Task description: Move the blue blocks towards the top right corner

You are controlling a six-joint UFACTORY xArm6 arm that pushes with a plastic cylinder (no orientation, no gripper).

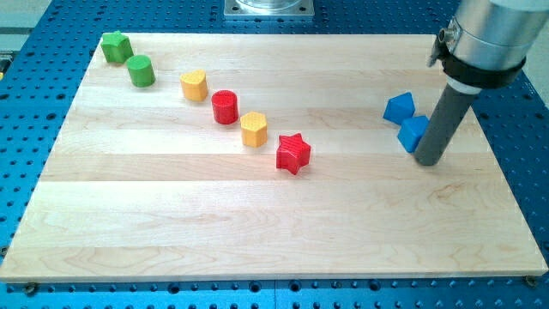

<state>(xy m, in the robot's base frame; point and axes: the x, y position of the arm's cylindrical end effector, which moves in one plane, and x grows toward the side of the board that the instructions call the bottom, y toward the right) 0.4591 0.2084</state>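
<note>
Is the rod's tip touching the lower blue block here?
Touching, as far as the camera view shows: my tip sits flush against the right side of the lower blue block, with no board visible between them.

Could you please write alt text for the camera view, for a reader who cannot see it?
My tip rests against the right side of the lower blue block, with the upper blue block just above-left of it on the wooden board. Green, yellow and red blocks run diagonally from the top left.

On the wooden board [257, 215] you see a diagonal row: two green blocks [116, 46] [141, 71], yellow block [195, 86], red cylinder [225, 107], second yellow block [254, 129], red star [293, 154].
</note>
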